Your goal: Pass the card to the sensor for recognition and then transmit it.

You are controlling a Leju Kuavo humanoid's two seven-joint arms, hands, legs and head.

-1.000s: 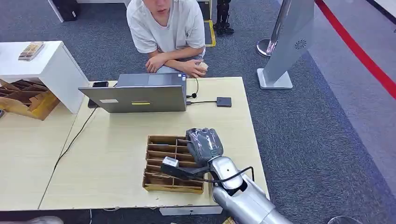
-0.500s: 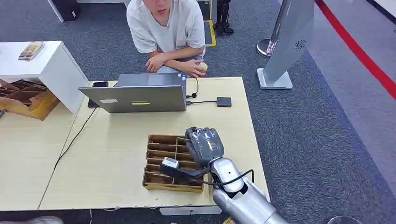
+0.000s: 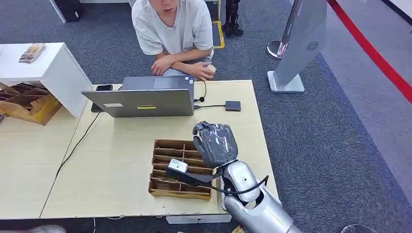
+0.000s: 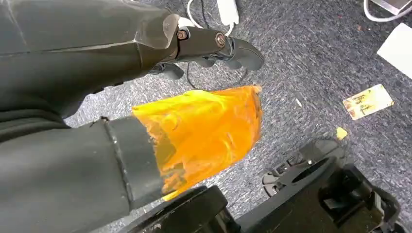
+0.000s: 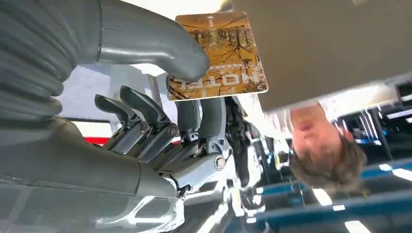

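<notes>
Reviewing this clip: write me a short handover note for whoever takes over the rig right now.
Right hand: raised above the wooden card tray, pinching the hotel card between thumb and fingers.
Left hand: hanging over the carpet, holding nothing; a second card lies on the floor there.
Sensor: small dark pad on the table by the laptop, a person seated behind it.
Done: card is in hand.
Left: bring the card to the sensor for reading, then hand it on.

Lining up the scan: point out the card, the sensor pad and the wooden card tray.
card (image 5: 221, 53): right wrist view, centre of its printed face.
sensor pad (image 3: 232, 106): head view, middle of its dark top.
wooden card tray (image 3: 167, 144): head view, far-row wall.
</notes>
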